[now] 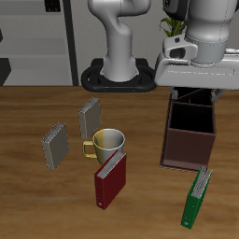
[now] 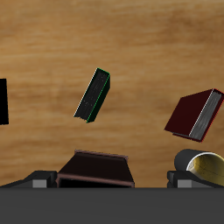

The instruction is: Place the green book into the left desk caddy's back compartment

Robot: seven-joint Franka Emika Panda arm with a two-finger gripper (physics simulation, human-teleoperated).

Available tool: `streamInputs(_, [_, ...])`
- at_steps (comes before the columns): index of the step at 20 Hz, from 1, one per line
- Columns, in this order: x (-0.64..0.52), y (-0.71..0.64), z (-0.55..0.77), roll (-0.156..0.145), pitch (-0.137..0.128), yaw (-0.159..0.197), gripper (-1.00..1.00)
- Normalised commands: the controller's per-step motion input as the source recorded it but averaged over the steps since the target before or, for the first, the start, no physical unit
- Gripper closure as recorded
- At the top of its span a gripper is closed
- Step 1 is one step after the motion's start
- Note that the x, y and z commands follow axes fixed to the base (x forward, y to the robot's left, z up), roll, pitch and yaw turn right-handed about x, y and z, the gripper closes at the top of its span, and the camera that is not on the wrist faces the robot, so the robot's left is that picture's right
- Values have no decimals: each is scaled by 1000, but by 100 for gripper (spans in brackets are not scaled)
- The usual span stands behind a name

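The green book [image 1: 196, 198] lies slanted on the table near its front edge, white page edges showing; the wrist view shows it too [image 2: 92, 94]. The left desk caddy [image 1: 191, 133], a dark reddish-brown box with a black inside and a divider, stands just behind the book. Its top also shows in the wrist view [image 2: 96, 168]. My gripper [image 1: 196, 93] hangs directly above the caddy's rear part, well back from the book. Its fingers [image 2: 39, 179] stand wide apart and hold nothing.
A dark-red book [image 1: 110, 177] lies beside a yellow mug [image 1: 109, 143] mid-table. Two grey books [image 1: 56, 143] [image 1: 90, 117] stand farther over. A dark object [image 2: 3, 101] shows at the wrist view's edge. The robot's base [image 1: 119, 73] is at the back.
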Motion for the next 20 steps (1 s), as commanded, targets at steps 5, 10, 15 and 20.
streamInputs(5, [221, 41, -219, -30, -46, -7, -100])
streamInputs(10, [218, -14, -312, -12, -26, -48, -100])
streamInputs(15, [179, 17, -300, -25, 6, -55, -100])
streamInputs(20, [195, 111, -324, 4, 14, -44, -100])
